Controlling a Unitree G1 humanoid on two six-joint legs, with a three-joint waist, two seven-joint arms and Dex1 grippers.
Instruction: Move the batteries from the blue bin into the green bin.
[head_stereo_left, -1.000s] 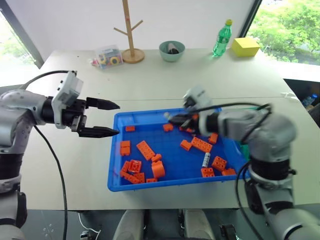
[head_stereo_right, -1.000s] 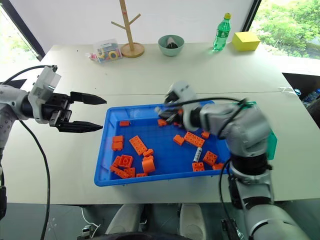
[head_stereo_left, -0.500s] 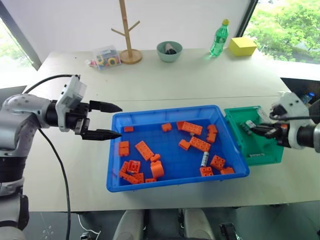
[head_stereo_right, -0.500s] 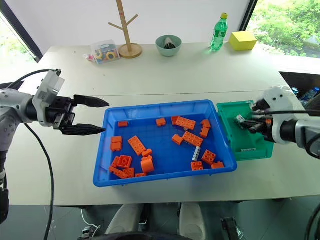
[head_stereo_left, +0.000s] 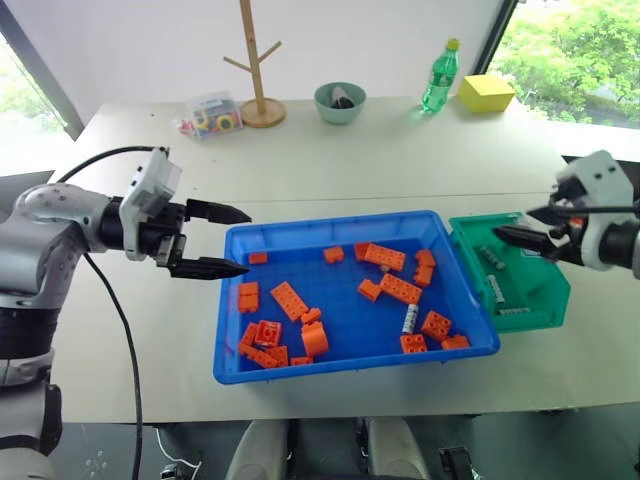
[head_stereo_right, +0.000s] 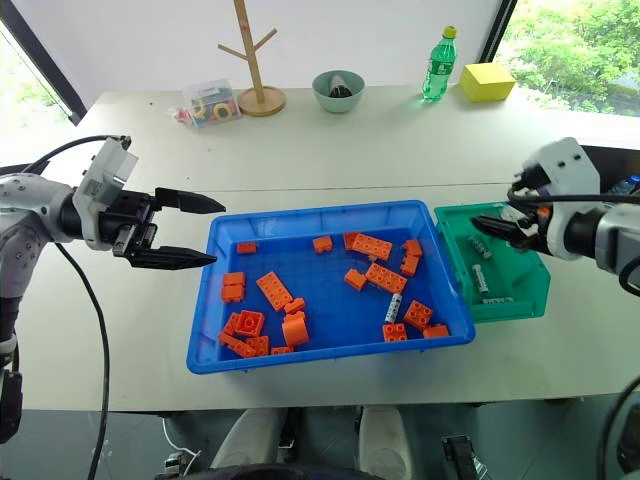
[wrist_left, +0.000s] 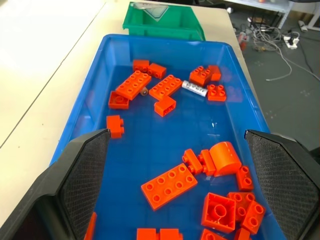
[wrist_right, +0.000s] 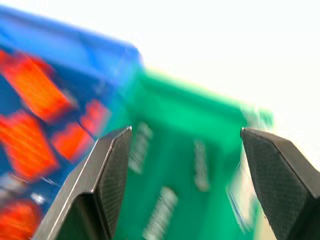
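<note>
A blue bin (head_stereo_left: 232, 300) sits at the centre of the head views on a pale table (head_stereo_left: 400, 160), its right end touching a smaller green bin (head_stereo_left: 550, 275) at right of centre. The blue bin holds scattered orange bricks (head_stereo_left: 290, 299) and at least two batteries, one partly hidden among the bricks toward the upper right, the other a silver-white cylinder with dark bands lying flat toward the lower right of the bin, between bricks, its long axis running nearly up and down the frame with a slight tilt. In the green bin lie at least two more batteries (head_stereo_right: 481, 278), flat on the floor, their long axes also roughly up and down the frame. The left gripper (head_stereo_left: 226, 240) hangs at the bin's upper left corner, pointing toward frame right, its two black fingers spread apart and empty. The right gripper (head_stereo_left: 522, 225) hangs over the green bin's upper right part, pointing toward frame left, its fingers also spread with nothing between them. Along the top of the frame stand a wooden rack (head_stereo_left: 259, 70), a pale-green bowl (head_stereo_left: 340, 101), a green bottle (head_stereo_left: 441, 77), a yellow block (head_stereo_left: 486, 93) and a clear box (head_stereo_left: 210, 113) of small things.
</note>
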